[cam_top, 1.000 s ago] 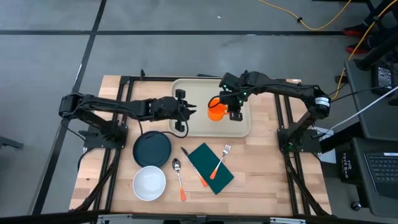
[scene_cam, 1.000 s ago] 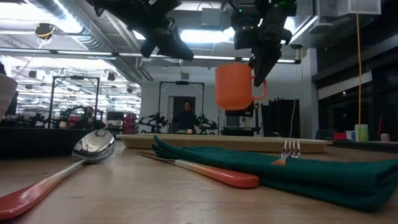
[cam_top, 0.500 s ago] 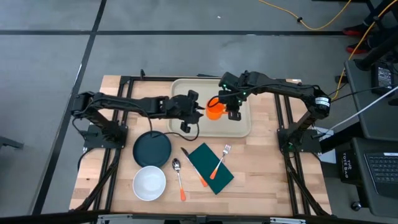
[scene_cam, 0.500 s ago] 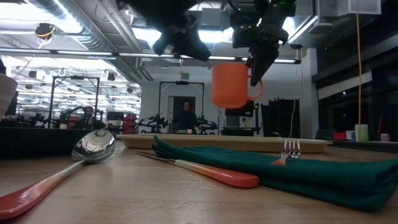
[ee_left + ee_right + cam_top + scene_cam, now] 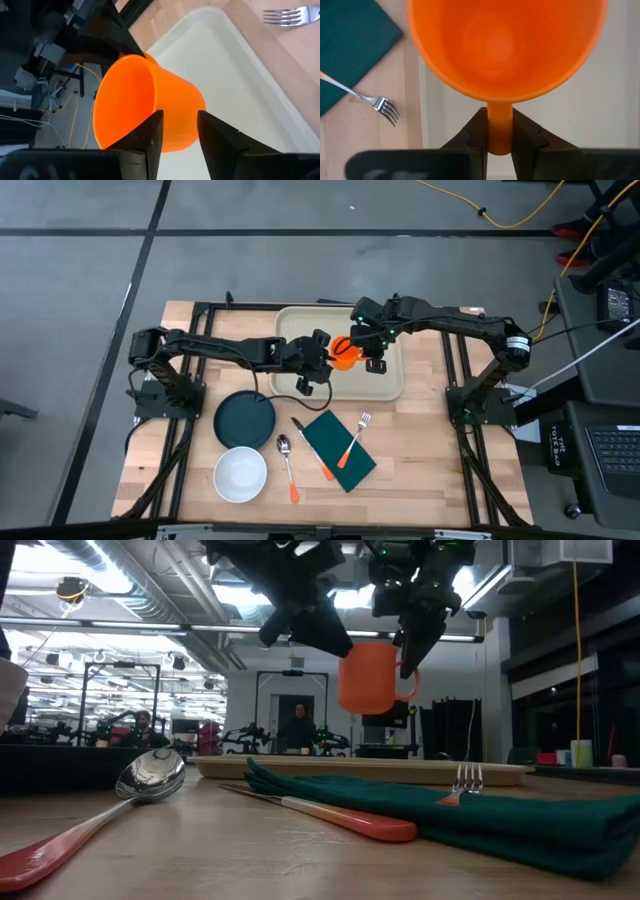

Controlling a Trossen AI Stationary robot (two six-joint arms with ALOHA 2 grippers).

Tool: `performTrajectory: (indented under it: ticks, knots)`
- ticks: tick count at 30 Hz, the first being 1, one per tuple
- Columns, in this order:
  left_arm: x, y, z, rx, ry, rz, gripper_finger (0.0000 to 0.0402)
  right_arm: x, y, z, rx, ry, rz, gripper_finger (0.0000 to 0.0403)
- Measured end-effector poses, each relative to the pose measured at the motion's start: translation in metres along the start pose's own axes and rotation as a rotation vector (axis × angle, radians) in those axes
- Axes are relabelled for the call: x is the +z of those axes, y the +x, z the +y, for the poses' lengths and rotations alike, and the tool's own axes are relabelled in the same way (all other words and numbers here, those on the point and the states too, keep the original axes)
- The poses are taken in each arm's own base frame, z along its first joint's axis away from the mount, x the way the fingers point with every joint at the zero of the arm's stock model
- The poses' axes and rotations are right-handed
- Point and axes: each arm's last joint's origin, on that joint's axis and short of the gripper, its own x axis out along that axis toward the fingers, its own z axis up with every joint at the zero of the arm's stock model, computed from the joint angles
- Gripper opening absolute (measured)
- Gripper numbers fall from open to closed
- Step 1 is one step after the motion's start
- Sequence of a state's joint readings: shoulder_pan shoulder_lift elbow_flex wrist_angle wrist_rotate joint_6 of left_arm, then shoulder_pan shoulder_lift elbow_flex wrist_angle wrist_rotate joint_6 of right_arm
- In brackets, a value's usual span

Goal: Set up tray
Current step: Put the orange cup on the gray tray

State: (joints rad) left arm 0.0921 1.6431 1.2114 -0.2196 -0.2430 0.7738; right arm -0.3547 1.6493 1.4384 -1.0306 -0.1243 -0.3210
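The right gripper (image 5: 499, 137) clamps its jaws on the orange cup's (image 5: 344, 355) handle, holding it above the tray (image 5: 390, 385). The left gripper (image 5: 177, 132) has its parted jaws straddling the cup's rim, not clenched.

The wooden table (image 5: 430, 470) of pale butcher-block planks stands on a grey floor (image 5: 80, 300) crossed by dark seam lines. A yellow cable (image 5: 520, 218) snakes over the floor beyond the table's far right corner, and a dark workstation with a laptop (image 5: 612, 455) sits past the table's right edge. Seen level across the table, the room behind is a large workshop with exposed ceiling ducts (image 5: 120, 580), long strip lights (image 5: 150, 630), dark metal frames and racks (image 5: 110, 700), and a person (image 5: 300, 728) standing far back. A yellow line (image 5: 575, 650) hangs down at the right.
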Motion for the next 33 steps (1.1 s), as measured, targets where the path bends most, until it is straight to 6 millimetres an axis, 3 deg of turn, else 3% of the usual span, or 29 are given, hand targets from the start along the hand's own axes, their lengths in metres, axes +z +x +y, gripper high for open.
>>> performTrajectory:
  ticks: [26,33]
  knots:
    - [0.014,-0.005,-0.013,0.043,0.12,0.015,0.0115,0.001,0.001,0.006,0.014,-0.023,0.006,0.0056]
    - [0.019,-0.023,-0.01,0.077,0.133,0.014,0.0116,0.0,0.001,0.007,0.017,-0.022,0.017,0.0056]
